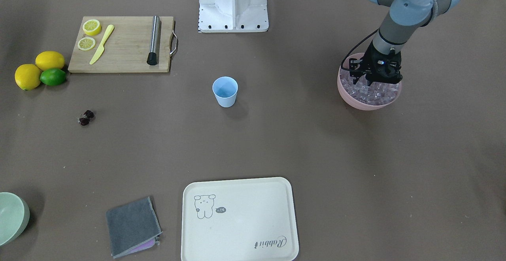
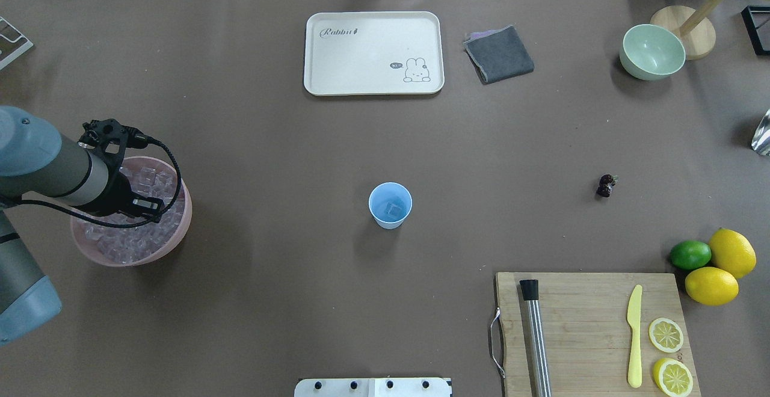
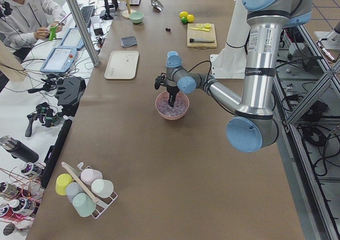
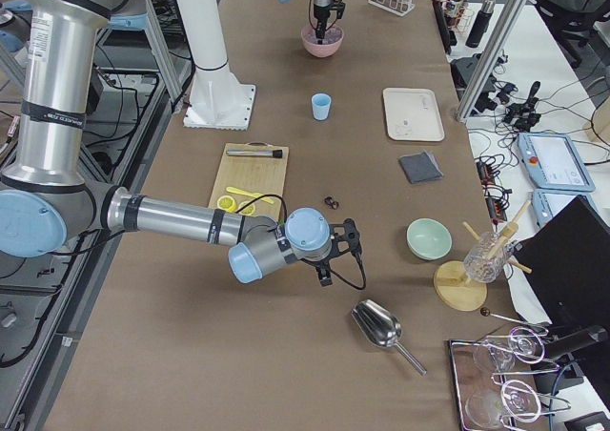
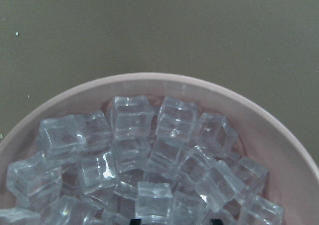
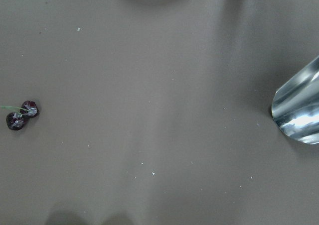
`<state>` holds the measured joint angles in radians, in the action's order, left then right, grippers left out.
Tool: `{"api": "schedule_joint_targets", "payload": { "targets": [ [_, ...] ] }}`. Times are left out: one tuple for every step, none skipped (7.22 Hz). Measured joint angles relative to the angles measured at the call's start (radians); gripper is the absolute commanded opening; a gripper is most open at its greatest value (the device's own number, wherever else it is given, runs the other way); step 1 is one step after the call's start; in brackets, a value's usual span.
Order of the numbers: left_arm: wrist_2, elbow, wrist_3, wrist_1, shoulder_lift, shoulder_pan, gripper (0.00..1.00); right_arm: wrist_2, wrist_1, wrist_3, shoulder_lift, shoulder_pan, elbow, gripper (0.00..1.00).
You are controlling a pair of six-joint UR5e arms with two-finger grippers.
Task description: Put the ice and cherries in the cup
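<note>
Downward, left hand (image 1: 364,81) among ice (image 1: 378,91).

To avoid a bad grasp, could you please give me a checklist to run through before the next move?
1. Left gripper down in the bowl of ice: ok.
2. Cube between its fingers: cannot tell.
3. Cup upright, mouth open: ok.
4. Nothing stands between bowl and cup: ok.
5. Cherries in cup: not ok, they lie on the table.
6. Right gripper open: cannot tell.
</note>
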<state>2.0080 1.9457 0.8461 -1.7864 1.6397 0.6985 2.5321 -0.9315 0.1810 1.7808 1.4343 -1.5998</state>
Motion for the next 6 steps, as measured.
{"api": "schedule_joint_targets", "payload": {
  "targets": [
    [0.002, 0.000, 0.000, -0.002, 0.001, 0.000, 0.00, -0.001, 0.000, 0.000, 0.005, 0.000, -0.005, 1.00],
    [0.003, 0.001, 0.000, -0.001, 0.001, 0.000, 0.00, -0.001, 0.000, 0.000, 0.008, 0.000, -0.007, 1.00],
    [0.005, 0.007, 0.000, -0.001, 0.001, 0.000, 0.00, 0.000, 0.000, 0.000, 0.009, 0.000, -0.007, 1.00],
    [0.012, 0.024, -0.001, 0.001, 0.002, 0.004, 0.00, 0.000, 0.000, 0.000, 0.009, 0.000, -0.008, 1.00],
    [0.043, 0.051, -0.001, 0.005, 0.001, 0.017, 0.00, 0.000, 0.000, 0.000, 0.009, 0.000, -0.008, 1.00],
    [0.098, 0.079, 0.000, 0.008, 0.003, 0.046, 0.00, -0.001, 0.000, 0.003, 0.007, -0.001, -0.008, 1.00]
  ]
}}
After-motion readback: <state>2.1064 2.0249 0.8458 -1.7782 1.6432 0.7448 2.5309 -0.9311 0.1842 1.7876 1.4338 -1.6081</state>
